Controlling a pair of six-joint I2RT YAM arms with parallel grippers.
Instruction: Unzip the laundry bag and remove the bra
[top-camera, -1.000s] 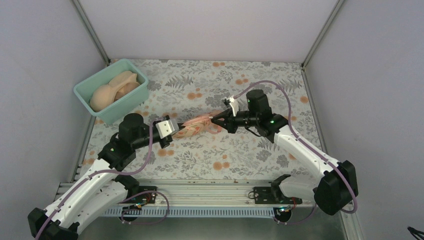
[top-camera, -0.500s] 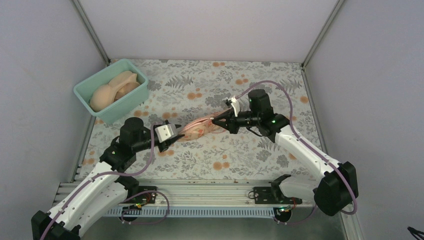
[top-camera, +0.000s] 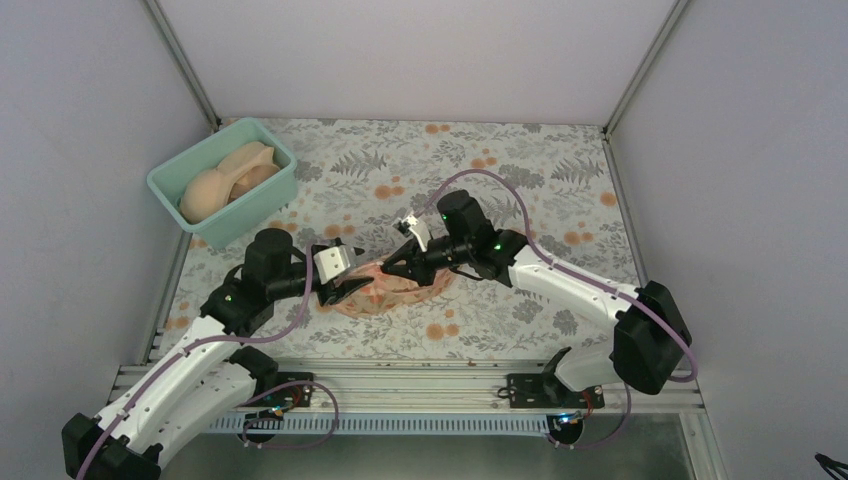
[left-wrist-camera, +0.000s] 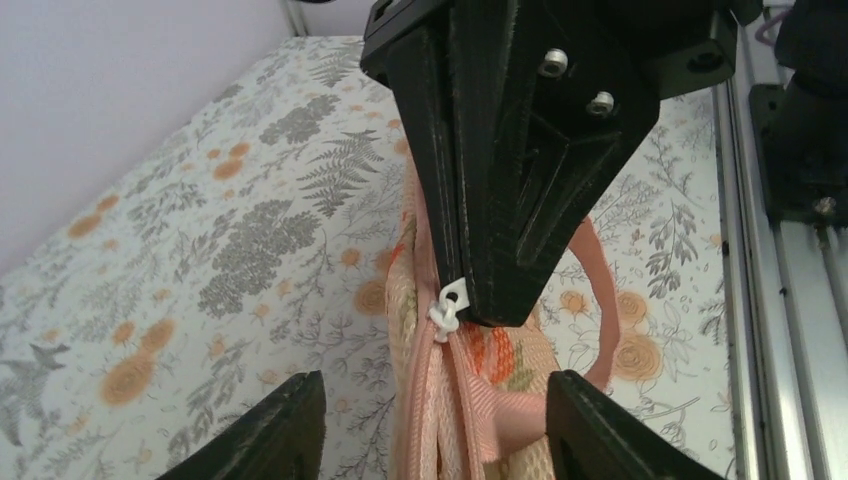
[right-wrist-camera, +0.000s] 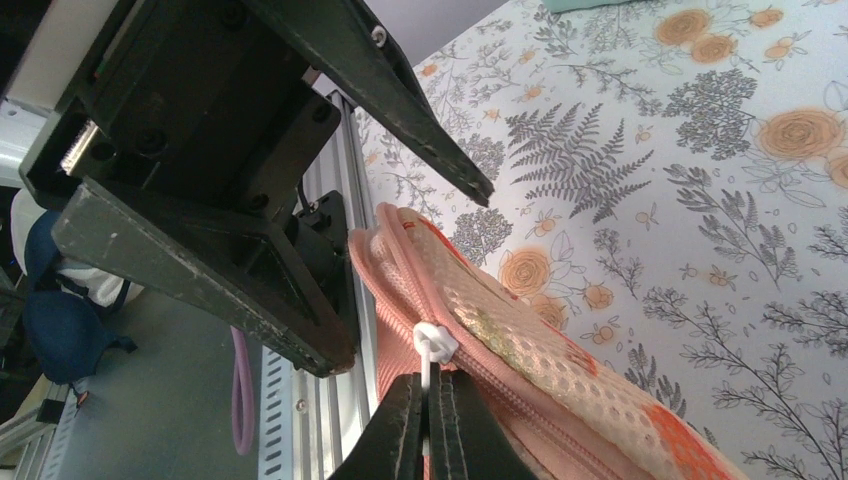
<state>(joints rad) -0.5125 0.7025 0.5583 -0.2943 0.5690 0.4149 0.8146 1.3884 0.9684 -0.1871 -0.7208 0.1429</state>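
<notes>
The laundry bag (top-camera: 400, 296) is a pale pink mesh pouch with orange flowers, hanging slack above the table between both arms. My right gripper (top-camera: 391, 271) is shut on its white zip pull (right-wrist-camera: 432, 344), at the bag's left end. In the right wrist view its fingertips (right-wrist-camera: 430, 425) pinch the pull's tab. My left gripper (top-camera: 350, 285) is open, its fingers (left-wrist-camera: 285, 430) standing either side of the bag's pink edge (left-wrist-camera: 470, 400) without touching it. The zip pull (left-wrist-camera: 447, 308) sits just beyond them, under the right gripper's black tip (left-wrist-camera: 520, 200). The bra is hidden.
A teal tub (top-camera: 268, 196) with pale peach bras (top-camera: 215, 185) stands at the back left. The aluminium rail (top-camera: 400, 385) runs along the table's near edge. Grey walls close in left, right and behind.
My left gripper has opened and let go of the bag's end. My right gripper has carried the zip pull leftward with the bag, right up to the left gripper. The bag has sagged.
</notes>
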